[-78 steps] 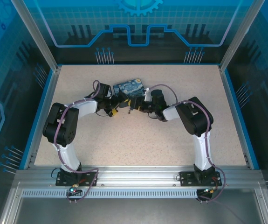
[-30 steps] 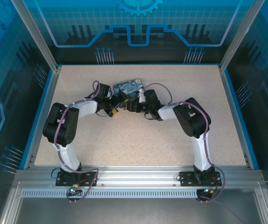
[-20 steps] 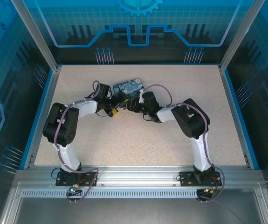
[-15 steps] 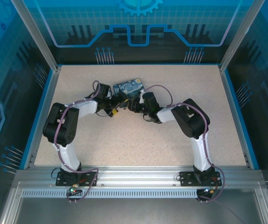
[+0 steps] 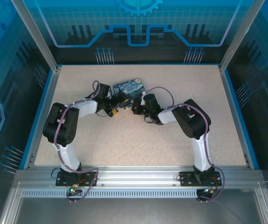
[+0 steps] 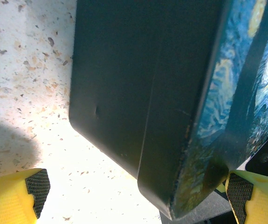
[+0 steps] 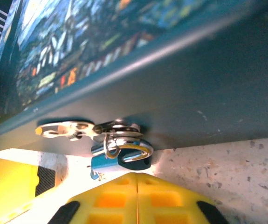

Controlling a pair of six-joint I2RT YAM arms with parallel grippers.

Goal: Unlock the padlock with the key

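Right wrist: padlock [image 7: 120,160] and apparently clasp [image 7: 64,129] against box [image 7: 194,84]; left pincer [image 6: 138,189] spread, right pincer [image 7: 92,186] unclear.

Small blue-bodied padlock [image 7: 120,157], its shackle polished silvery metal; flat clasp [image 7: 64,129], bright bare metal; painted rectangular box [image 6: 124,93], dark matt sides, edge scuffed; speckled beige tabletop [image 6: 22,70], matt.

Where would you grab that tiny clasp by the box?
Probably the free end of the clasp, away from the ring, pinched across its narrow edges, coming from the table side: its flat face seems to lie against the box, leaving no room behind.
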